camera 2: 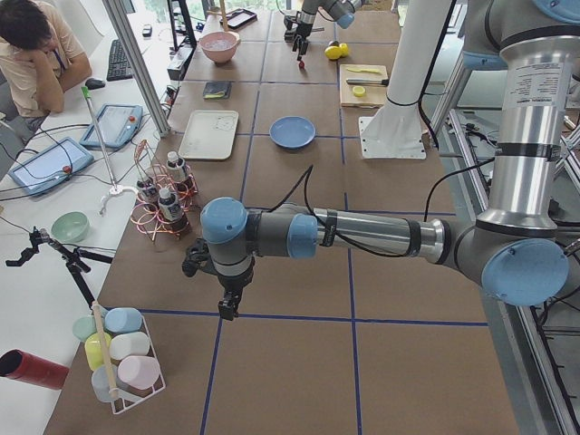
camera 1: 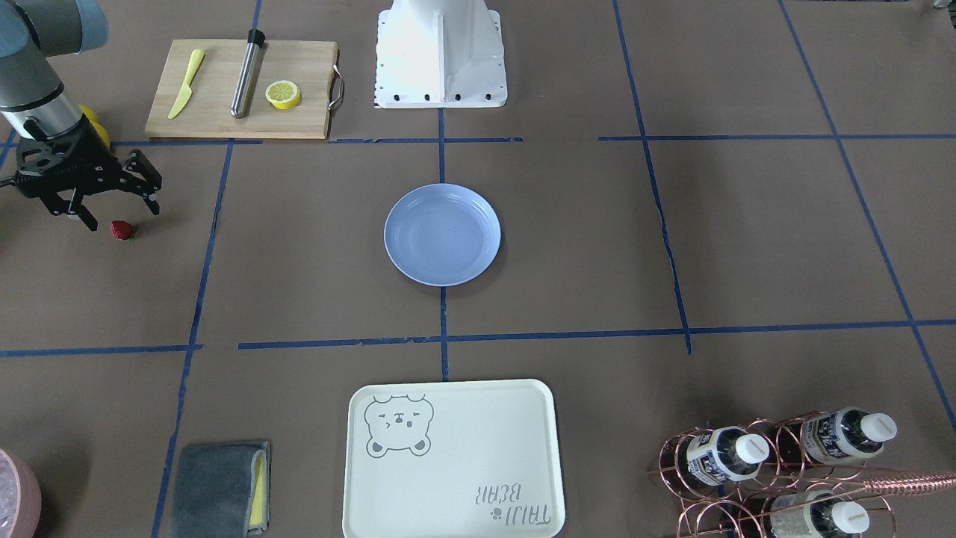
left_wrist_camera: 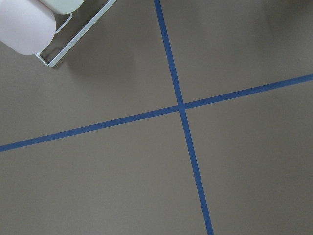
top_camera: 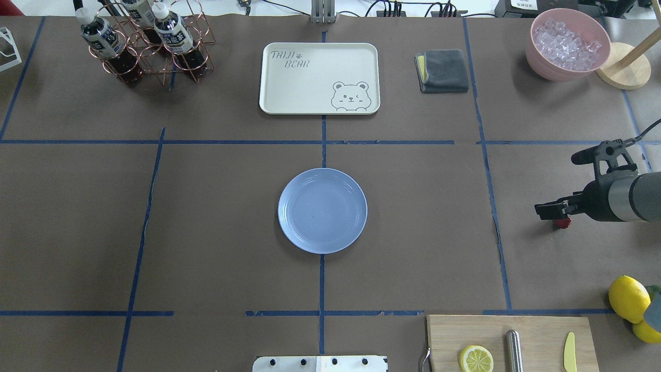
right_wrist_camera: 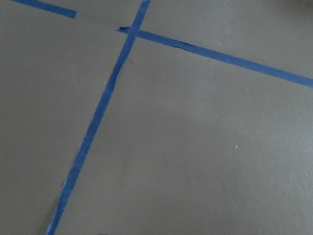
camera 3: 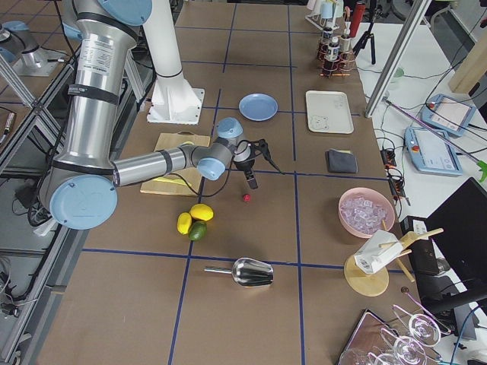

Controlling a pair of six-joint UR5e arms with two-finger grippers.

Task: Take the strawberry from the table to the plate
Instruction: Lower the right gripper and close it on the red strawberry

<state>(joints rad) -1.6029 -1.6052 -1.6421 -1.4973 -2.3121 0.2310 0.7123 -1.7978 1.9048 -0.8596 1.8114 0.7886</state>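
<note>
Both right fingers [camera 1: 151, 196], spread apart, hang just above the strawberry [camera 1: 122, 229], not touching.

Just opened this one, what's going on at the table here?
The right tool hangs open close over the strawberry, apparently lining up a grasp. The berry lies on the table, not gripped. The blue plate in the middle is empty. The left tool is off at the other end of the table over bare paper, taking no part; whether it is open cannot be told.
</note>
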